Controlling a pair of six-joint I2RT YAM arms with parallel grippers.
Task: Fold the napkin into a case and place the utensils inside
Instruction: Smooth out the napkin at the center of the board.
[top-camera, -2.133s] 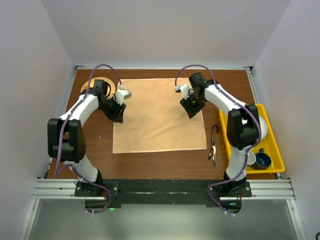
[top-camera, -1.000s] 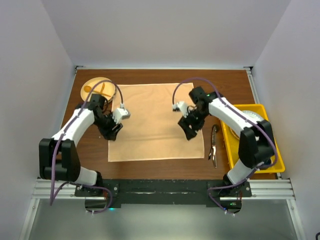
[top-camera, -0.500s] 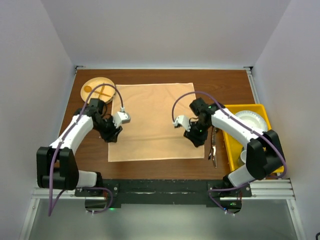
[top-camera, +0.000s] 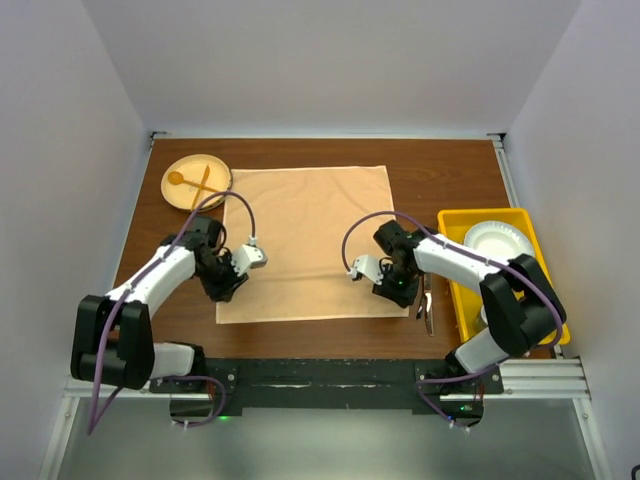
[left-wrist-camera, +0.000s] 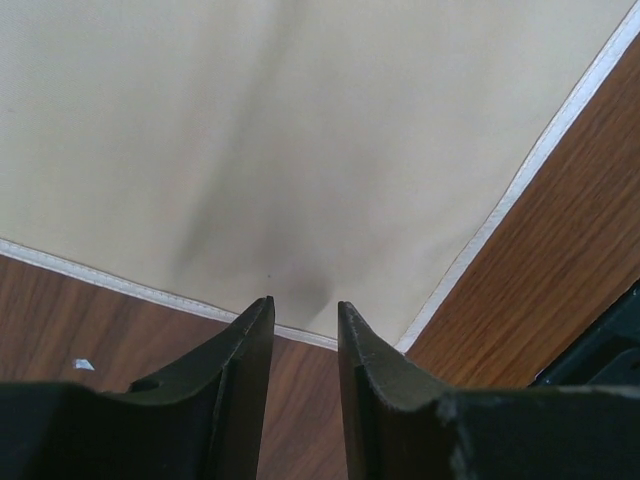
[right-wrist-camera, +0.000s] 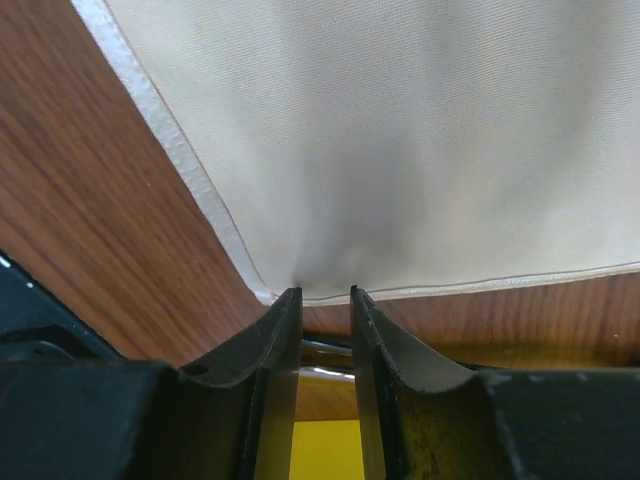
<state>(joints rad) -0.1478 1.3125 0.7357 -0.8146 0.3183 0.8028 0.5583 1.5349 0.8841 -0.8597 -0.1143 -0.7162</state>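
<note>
We have both claws, left (left-wrist-camera: 303, 330) and right (right-wrist-camera: 325, 315), at the napkin's near corners; we should lift evenly, folding away from the desk (top-camera: 450, 170) edge.

The napkin (top-camera: 308, 243) lies spread on the table (top-camera: 440, 170), and I place everything else from it. My left gripper (top-camera: 228, 288) sits at its near left corner, my right gripper (top-camera: 398, 294) at its near right corner. Off its far left corner stands a plate (top-camera: 195, 181) bearing a spoon and fork (top-camera: 190, 180). To its right lie the utensils (top-camera: 427, 303), then a bin (top-camera: 497, 262) farther right holding a dish (top-camera: 497, 240).
</note>
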